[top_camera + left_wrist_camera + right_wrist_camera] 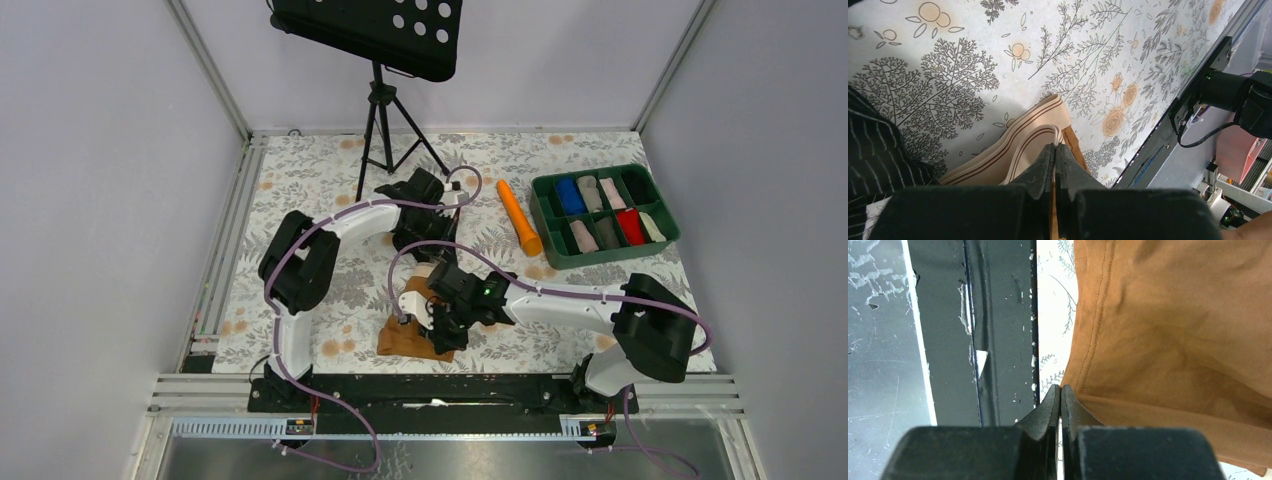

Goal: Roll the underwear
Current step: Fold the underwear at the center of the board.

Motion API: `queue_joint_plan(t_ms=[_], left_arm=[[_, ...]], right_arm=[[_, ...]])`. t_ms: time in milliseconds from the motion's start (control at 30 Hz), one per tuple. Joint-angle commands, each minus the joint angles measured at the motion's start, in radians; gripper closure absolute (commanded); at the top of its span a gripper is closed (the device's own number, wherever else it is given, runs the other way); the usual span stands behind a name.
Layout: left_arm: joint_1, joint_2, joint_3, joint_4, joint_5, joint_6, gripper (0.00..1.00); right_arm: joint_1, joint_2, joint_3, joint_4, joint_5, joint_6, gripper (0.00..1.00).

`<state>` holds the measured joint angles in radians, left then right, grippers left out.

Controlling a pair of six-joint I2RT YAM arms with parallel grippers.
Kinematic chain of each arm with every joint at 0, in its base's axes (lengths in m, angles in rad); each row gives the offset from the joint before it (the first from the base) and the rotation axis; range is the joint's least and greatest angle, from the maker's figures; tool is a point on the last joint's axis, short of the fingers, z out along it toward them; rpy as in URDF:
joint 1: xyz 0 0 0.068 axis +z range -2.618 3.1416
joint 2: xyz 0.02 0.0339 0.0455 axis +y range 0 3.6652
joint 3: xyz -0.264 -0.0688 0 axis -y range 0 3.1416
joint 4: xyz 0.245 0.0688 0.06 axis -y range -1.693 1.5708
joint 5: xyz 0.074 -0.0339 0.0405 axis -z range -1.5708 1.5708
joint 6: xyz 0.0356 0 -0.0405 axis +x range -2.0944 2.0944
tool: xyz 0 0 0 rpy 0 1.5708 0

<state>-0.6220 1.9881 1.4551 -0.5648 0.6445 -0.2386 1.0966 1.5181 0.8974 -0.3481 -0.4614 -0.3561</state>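
Underwear (405, 341) pinched by left pincer (1054, 146) at waistband (1015, 136); right pincer (1061, 388) grips brown edge.

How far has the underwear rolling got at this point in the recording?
Done: little; the caramel-brown fabric underwear lies loose, no roll visible. In hand: the left gripper is shut on its pale beige waistband, the right gripper on a brown edge near the black front rail. Left: the whole rolling.
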Motion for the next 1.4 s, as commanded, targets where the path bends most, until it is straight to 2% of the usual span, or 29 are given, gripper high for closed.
queue_joint_plan(t_ms=[0, 733, 867, 1033, 1200, 1367], left_arm=[[-0.016, 0.026, 0.049, 0.038, 0.024, 0.024, 1.0], [-0.057, 0.112, 0.108, -0.001, 0.007, 0.048, 1.0], [-0.063, 0.119, 0.11, -0.001, -0.001, 0.05, 1.0], [-0.068, 0.114, 0.117, -0.012, -0.003, 0.049, 1.0], [-0.061, 0.024, 0.092, -0.041, -0.049, 0.078, 1.0], [-0.026, -0.04, 0.073, -0.064, -0.078, 0.077, 1.0]], right_arm=[[-0.001, -0.031, -0.01, 0.024, -0.01, 0.022, 0.98], [-0.001, 0.035, -0.07, 0.152, 0.041, 0.057, 0.91], [-0.001, 0.022, -0.071, 0.149, 0.071, 0.041, 0.84], [-0.002, -0.006, -0.036, 0.103, 0.063, 0.022, 0.69], [-0.044, -0.093, 0.074, -0.097, -0.093, -0.023, 0.55], [-0.151, -0.183, 0.121, -0.215, -0.221, -0.047, 0.53]])
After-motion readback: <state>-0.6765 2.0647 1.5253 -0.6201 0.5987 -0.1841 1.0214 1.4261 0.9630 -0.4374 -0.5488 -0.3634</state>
